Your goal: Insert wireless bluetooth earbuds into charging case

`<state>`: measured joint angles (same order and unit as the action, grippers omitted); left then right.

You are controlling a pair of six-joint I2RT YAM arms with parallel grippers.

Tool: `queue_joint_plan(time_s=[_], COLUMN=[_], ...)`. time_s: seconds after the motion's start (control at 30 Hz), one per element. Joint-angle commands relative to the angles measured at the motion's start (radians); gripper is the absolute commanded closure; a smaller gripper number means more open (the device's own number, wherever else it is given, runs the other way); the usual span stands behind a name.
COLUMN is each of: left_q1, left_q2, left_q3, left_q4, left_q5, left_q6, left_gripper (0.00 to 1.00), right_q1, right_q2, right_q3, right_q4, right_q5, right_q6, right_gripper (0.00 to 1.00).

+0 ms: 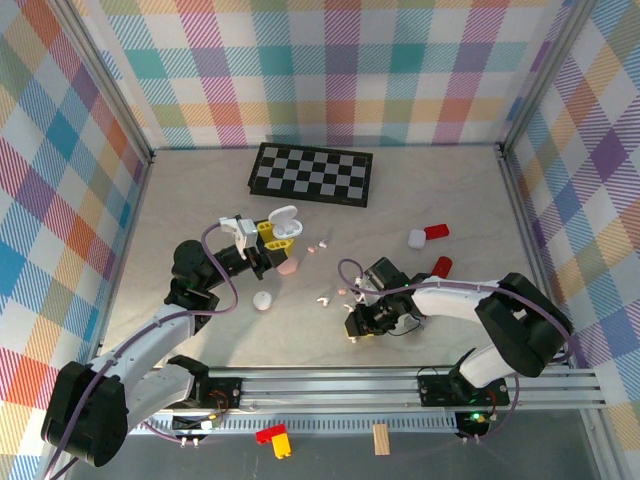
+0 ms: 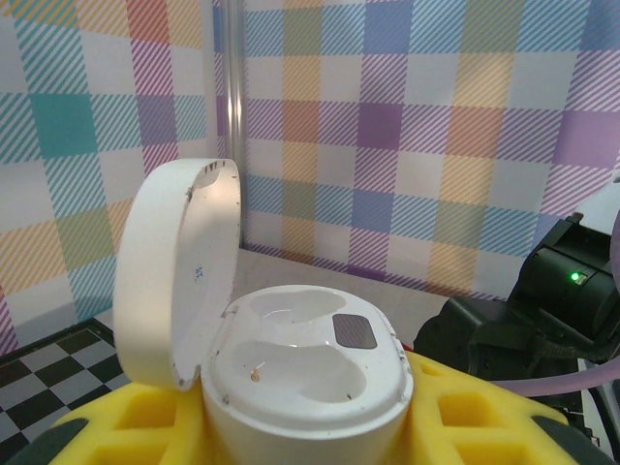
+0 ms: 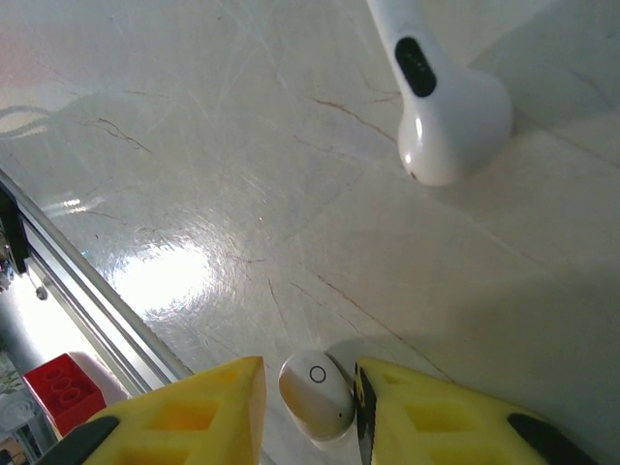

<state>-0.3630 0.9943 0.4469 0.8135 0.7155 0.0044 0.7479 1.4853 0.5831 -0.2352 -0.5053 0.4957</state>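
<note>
My left gripper [image 1: 272,238] is shut on a white charging case [image 2: 310,358], held upright between its yellow fingers [image 2: 116,426]. The case's lid [image 2: 179,271] stands open to the left and both wells look empty. My right gripper [image 3: 310,387] is low over the table near the front rail, with its jaws slightly apart. A white earbud [image 3: 317,394] lies on the table between them, touching the right finger, with a small gap to the left finger. Another white earbud [image 3: 446,107] lies further out. More earbuds [image 1: 325,298] are scattered mid-table.
A chessboard [image 1: 312,172] lies at the back. A pink case [image 1: 288,266] and a white pebble case [image 1: 262,301] sit near the left gripper. A white case [image 1: 417,238] and red pieces [image 1: 441,266] lie right of centre. The front rail [image 3: 87,300] is close to the right gripper, and a red brick lies beyond the rail.
</note>
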Motion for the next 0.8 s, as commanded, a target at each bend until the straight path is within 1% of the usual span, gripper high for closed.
queue_joint_plan(time_s=[0.0, 0.23, 0.37, 0.53, 0.63, 0.77], left_q1=[0.016, 0.016, 0.016, 0.016, 0.016, 0.017], left_q2=[-0.019, -0.02, -0.017, -0.011, -0.005, 0.002], left_q3=[-0.013, -0.011, -0.008, -0.003, -0.001, 0.001], left_q4=[0.036, 0.037, 0.035, 0.035, 0.035, 0.032], left_q5=[0.011, 0.008, 0.01, 0.009, 0.01, 0.011], left_q6=[0.003, 0.005, 0.006, 0.006, 0.007, 0.019], left_gripper=[0.72, 0.72, 0.72, 0.72, 0.72, 0.72], right_q1=[0.034, 0.06, 0.064, 0.064, 0.063, 0.064], right_q2=[-0.005, 0.004, 0.013, -0.019, -0.081, -0.165], right_q3=[-0.016, 0.012, 0.025, 0.033, 0.046, 0.091], right_q4=[-0.04, -0.101, -0.101, -0.107, -0.141, -0.245], right_q5=[-0.011, 0.051, 0.076, 0.123, 0.215, 0.425], right_q6=[-0.053, -0.116, -0.102, -0.069, -0.038, 0.006], right_gripper=[0.7, 0.74, 0.79, 0.81, 0.82, 0.81])
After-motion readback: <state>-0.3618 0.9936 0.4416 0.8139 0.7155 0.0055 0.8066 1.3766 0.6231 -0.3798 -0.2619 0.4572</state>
